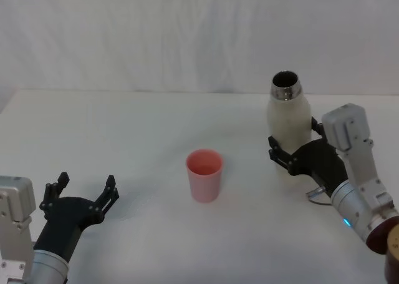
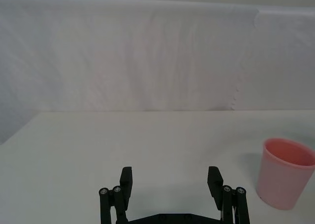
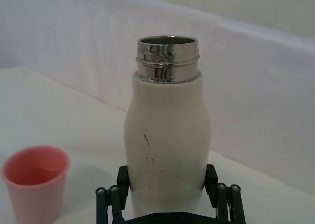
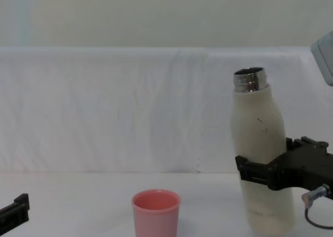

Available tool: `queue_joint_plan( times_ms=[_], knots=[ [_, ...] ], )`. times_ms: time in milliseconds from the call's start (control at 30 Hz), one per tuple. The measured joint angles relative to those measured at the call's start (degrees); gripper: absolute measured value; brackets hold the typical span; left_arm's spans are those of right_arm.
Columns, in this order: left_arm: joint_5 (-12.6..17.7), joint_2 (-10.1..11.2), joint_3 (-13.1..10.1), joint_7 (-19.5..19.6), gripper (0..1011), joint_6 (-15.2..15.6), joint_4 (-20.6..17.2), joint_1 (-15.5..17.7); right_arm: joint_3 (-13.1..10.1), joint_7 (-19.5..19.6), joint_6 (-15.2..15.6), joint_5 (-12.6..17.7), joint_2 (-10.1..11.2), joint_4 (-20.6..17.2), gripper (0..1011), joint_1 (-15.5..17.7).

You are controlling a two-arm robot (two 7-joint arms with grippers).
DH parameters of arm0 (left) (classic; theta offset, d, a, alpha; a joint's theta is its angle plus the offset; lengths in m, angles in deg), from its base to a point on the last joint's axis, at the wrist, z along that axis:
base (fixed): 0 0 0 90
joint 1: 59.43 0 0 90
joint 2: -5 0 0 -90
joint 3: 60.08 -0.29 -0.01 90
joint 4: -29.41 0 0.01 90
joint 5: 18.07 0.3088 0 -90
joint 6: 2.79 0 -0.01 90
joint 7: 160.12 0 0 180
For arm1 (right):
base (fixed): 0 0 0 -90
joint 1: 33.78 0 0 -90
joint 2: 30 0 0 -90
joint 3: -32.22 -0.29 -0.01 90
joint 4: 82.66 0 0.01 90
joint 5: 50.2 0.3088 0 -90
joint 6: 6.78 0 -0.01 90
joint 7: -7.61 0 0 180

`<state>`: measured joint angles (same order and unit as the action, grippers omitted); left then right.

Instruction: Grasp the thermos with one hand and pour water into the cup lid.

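Cream-white and matte, the tall cylindrical thermos (image 3: 166, 150) is held up off the white bench (image 1: 149, 128), its long axis leaning slightly, top to the left, and its shiny steel threaded neck (image 3: 167, 59) open upward. Rounded shoulders narrow into that neck; small dark scuffs fleck the body, and no writing can be read on it. The right tool (image 3: 167, 189), black and two-fingered on a grey metal arm segment, is clenched on the thermos low on its body, one finger (image 3: 123, 177) on either side, touching the wall. To that tool's left, apart from the bottle, stands the small pink plastic cup lid (image 1: 204, 175), slightly tapered with a thick rounded rim, mouth up. The left tool (image 1: 84, 193) rests well apart at the near left of the bench, its black fingers (image 2: 126, 179) spread and released, with the cup lid ahead of it and to its right.
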<state>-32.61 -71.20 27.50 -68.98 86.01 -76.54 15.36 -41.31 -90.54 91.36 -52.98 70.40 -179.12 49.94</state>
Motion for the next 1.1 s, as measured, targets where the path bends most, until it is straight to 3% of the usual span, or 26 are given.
queue_joint_plan(
  times_ms=[167, 500, 1100],
  knots=[
    [0.0, 0.0, 0.0, 0.0, 1001, 0.0, 0.0, 0.0, 0.78, 0.4, 0.05, -5.19, 1.54, -0.22, 946, -0.74],
    [0.0, 0.0, 0.0, 0.0, 1001, 0.0, 0.0, 0.0, 2.15, 0.32, 0.05, -11.58, 2.96, -0.38, 946, -1.52],
    [0.0, 0.0, 0.0, 0.0, 1001, 0.0, 0.0, 0.0, 7.3, -0.74, -0.07, -25.56, 4.74, 1.29, 946, -3.37]
  ],
)
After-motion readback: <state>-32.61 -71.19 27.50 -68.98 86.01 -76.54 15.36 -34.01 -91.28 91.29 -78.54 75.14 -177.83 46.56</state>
